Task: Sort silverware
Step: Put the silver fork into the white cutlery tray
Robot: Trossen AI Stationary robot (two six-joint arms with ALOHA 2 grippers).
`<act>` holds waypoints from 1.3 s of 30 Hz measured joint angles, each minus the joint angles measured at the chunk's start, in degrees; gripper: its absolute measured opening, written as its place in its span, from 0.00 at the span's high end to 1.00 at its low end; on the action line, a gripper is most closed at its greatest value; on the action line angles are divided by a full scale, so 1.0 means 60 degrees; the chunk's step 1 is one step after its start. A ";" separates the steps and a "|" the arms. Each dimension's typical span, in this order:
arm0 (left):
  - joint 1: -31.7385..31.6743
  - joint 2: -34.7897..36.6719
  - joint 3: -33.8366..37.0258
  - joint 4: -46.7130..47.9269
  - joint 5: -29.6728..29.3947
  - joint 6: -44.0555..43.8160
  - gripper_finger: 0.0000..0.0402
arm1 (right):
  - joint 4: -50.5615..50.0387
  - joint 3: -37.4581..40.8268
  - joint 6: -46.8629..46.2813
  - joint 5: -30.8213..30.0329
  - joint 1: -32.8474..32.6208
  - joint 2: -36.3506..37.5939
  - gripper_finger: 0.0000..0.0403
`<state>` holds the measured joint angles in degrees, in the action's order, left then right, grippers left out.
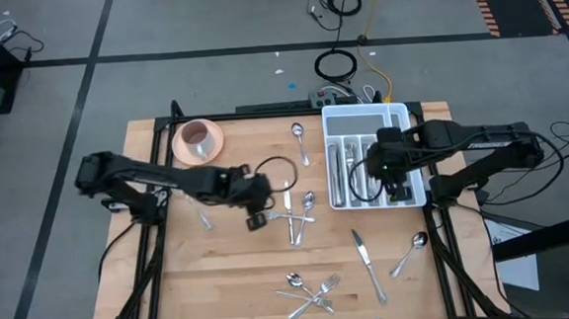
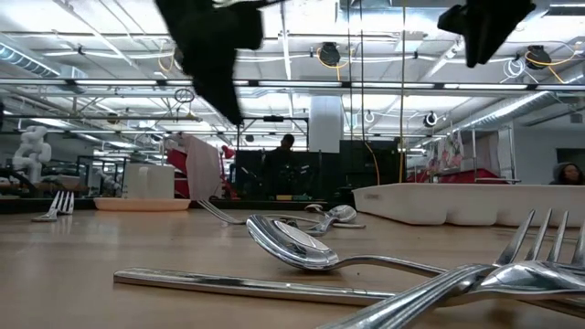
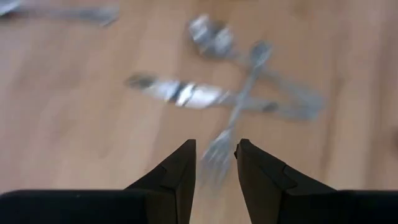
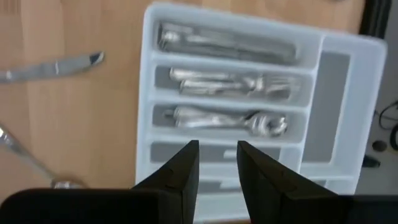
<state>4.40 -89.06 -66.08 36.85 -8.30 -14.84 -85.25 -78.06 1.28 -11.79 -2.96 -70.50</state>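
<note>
left gripper [image 3: 216,163] hangs at frame centre, fingers slightly apart over a fork [image 3: 231,130]; right gripper [image 4: 217,163], slightly apart, above the white tray [image 4: 336,118].

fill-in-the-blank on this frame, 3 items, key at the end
1. The white plastic divided tray sits under the ____ gripper.
2. The pink cup stands on a ____.
3. The left gripper hangs over a shiny metal ____ on the light wooden table.

Missing words: right; saucer; fork
</note>
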 joint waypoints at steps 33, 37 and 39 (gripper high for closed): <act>-0.0734 -0.2764 -0.0964 -0.0867 0.3065 0.1913 0.67 | -0.0744 0.0000 -0.2784 0.0366 -0.1046 0.2036 0.75; -0.0756 -0.2754 -0.1020 -0.0731 0.2665 0.2099 0.56 | -0.0745 0.0000 -0.2775 0.0226 -0.1046 0.2036 0.75; -0.0753 -0.2757 -0.1016 -0.0669 0.2275 0.2097 0.49 | -0.0744 0.0000 -0.2777 0.0222 -0.1046 0.2036 0.75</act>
<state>-0.12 -105.60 -72.18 32.83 5.35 -2.26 -89.71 -78.06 -15.38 -10.46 -9.23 -58.28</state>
